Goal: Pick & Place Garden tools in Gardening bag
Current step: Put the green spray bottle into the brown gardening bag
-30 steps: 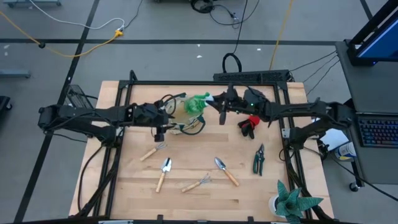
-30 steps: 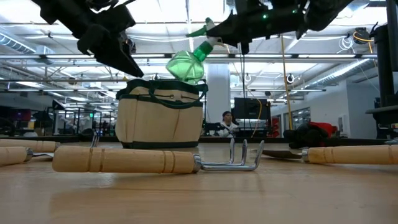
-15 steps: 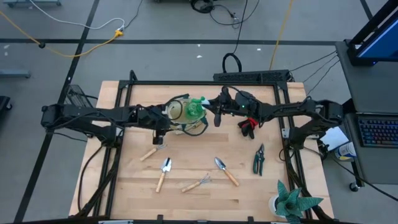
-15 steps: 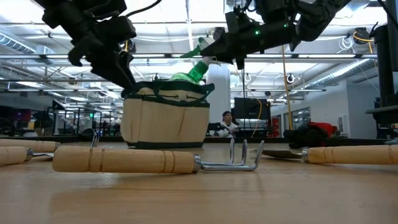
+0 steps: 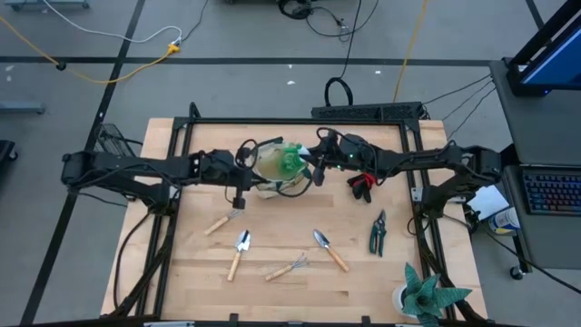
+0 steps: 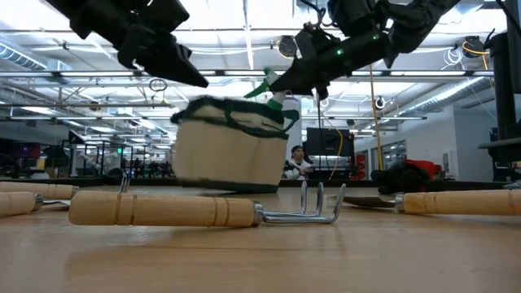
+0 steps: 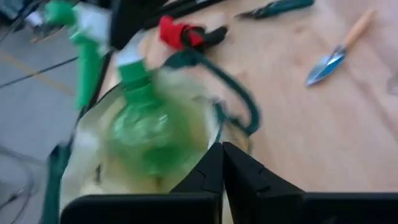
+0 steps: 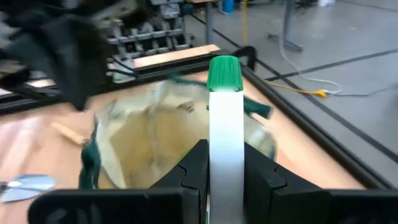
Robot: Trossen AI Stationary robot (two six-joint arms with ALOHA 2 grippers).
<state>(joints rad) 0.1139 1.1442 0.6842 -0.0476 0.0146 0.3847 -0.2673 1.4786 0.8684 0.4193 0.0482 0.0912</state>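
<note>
- In the low view the gardening bag [image 6: 232, 146] shows smeared and tipped, its base lifted off the desk [image 5: 300, 282] on one side; we cannot make out the rim clearly.
- The green spray bottle [image 5: 290, 162] sits with its body down inside the bag; only the white neck and green nozzle [image 8: 224, 93] show well from the right wrist.
- In the left wrist view the bottle body [image 7: 146, 134] is a green blur within the tan lining.
- Right gripper [image 5: 317, 168]: arm reaches in from the right, jaws clenched on the bottle's white head, just beside the bag's right rim.
- Left gripper [image 5: 238, 174]: arm reaches in from the left, at the bag's left edge. From its wrist view the jaws look pressed together at the bag's rim; whether canvas lies between them we cannot tell.
- Red glove [image 5: 361, 186] lies on the desk, partly hidden under the right arm.
- Pruning shears [image 5: 378, 232] lie well right of the bag.
- Two trowels [image 5: 240, 252] [image 5: 329, 249] and a hand rake [image 5: 288, 268] lie on the near half of the desk; a second rake [image 5: 222, 221] lies below the left gripper.
- Potted spiky plant [image 5: 427, 295] stands at the near right corner, cut off by the frame edge.
- A person [image 6: 298, 161] shows far back in the room, small, behind the bag.
</note>
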